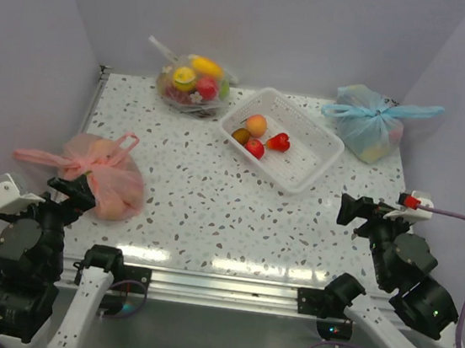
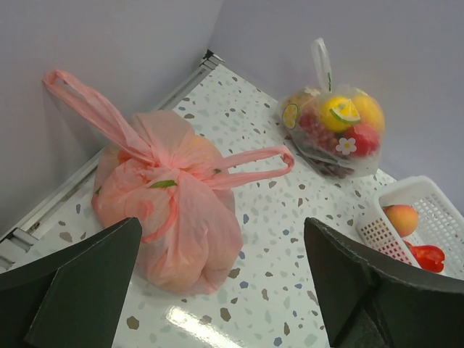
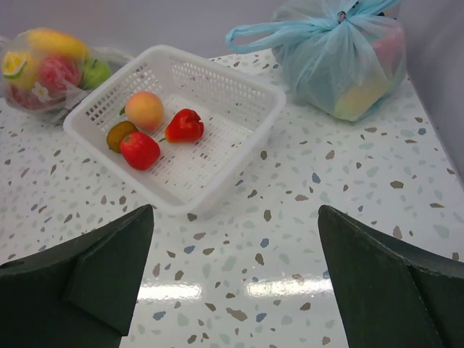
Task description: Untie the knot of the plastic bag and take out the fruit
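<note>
The pink plastic bag [image 1: 106,177] lies at the table's left side, tied shut; it also shows in the left wrist view [image 2: 170,217]. Its knot [image 2: 161,158] sits on top, and the two handle loops stick out to either side of it. Fruit shows only dimly through the film, with one green leaf [image 2: 163,183]. My left gripper [image 1: 75,191] is open and empty, just in front of the bag, with its fingers [image 2: 221,226] well above the table. My right gripper [image 1: 355,210] is open and empty over bare table at the right [image 3: 235,214].
A white basket [image 1: 310,177] at mid-back holds a peach [image 1: 255,124], a red apple [image 1: 255,148] and other small fruits. A clear bag of fruit [image 1: 194,83] lies at the back left. A light blue bag [image 1: 370,123] with a bow stands at the back right. Walls close the left, back and right.
</note>
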`<state>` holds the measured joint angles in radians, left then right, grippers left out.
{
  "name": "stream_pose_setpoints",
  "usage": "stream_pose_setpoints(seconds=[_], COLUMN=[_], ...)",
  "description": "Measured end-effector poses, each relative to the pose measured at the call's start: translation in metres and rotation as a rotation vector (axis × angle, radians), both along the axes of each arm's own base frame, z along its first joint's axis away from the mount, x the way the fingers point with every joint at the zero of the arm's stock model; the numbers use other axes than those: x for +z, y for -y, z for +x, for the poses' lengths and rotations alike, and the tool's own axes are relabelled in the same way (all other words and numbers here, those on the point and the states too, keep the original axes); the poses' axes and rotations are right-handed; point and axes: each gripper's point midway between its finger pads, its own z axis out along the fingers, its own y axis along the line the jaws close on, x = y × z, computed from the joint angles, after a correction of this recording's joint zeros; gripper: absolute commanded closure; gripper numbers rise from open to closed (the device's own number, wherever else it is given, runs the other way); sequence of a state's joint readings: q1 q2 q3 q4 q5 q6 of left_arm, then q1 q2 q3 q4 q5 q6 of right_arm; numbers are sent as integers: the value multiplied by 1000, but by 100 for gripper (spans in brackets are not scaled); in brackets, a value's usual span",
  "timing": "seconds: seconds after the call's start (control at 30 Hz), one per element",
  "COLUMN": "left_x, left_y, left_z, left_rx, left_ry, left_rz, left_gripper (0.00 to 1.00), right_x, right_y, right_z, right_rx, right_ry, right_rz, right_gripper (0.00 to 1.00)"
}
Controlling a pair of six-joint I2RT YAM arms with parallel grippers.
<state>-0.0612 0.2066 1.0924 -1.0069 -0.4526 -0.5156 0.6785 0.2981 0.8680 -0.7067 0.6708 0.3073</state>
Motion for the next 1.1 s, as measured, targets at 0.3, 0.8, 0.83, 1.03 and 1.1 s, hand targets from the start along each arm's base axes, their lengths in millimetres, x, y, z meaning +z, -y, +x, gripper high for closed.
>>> stream_pose_setpoints(seconds=[0.3, 0.8, 0.83, 1.03, 1.1], left_x=[-6, -82, -91, -142, -157], left_y=[1, 17, 17, 5, 0], left_z=[11, 91, 97, 126, 135], left_rx=[2, -49, -45, 27, 51], left_ry=[-53, -498, -534, -697, -735], left_rz=[-12, -17, -14, 20, 20], left_gripper=[0, 0, 0, 0, 0], right_x=[-6, -26, -26, -26, -26], right_y=[0, -7, -7, -10, -10], right_z=[-1, -5, -5, -6, -6], right_rx=[11, 76, 80, 97, 99], right_ry=[-6, -12, -12, -13, -14], right_rz=[-30, -58, -59, -59, -60], right_gripper=[1, 1, 1, 1, 1])
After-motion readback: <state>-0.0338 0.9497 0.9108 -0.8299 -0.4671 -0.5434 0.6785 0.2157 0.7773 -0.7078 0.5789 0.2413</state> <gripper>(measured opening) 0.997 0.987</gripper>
